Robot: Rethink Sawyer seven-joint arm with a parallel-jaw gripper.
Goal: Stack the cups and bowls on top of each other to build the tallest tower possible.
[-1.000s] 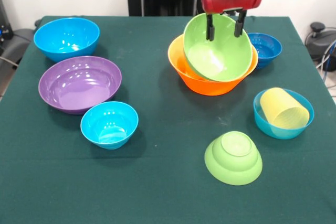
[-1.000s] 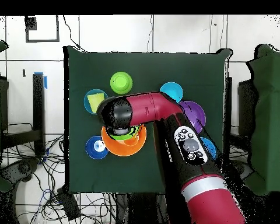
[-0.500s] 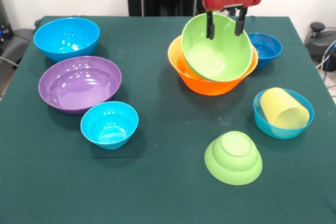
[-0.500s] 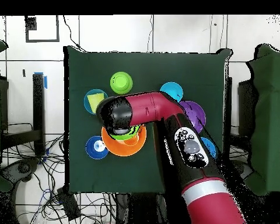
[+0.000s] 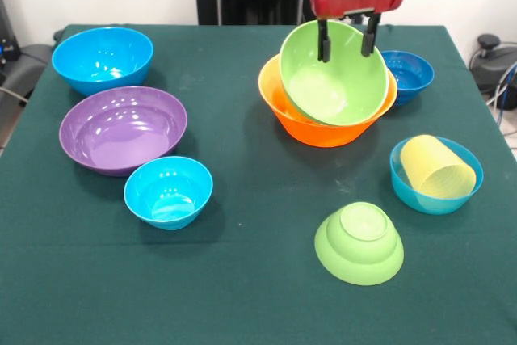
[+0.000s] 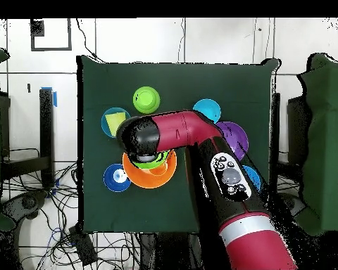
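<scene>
A large lime green bowl (image 5: 335,78) leans tilted inside the large orange bowl (image 5: 311,131), its opening turned toward the near left. My gripper (image 5: 346,42) hangs over its far rim, open, with the two fingers spread wide and nothing held. A pale yellow cup (image 5: 436,169) lies on its side in a small light blue bowl (image 5: 420,198). A small lime green bowl (image 5: 359,241) rests upside down at the near right. In the overhead view the arm (image 6: 179,133) covers the gripper and part of the orange bowl (image 6: 149,179).
On the green table (image 5: 242,280) stand a large blue bowl (image 5: 102,58), a purple bowl (image 5: 121,128) and a small light blue bowl (image 5: 168,191) at the left. A small dark blue bowl (image 5: 408,74) sits just right of the orange one.
My gripper has stayed at the same height. The lime green bowl has stayed tilted in the orange bowl.
</scene>
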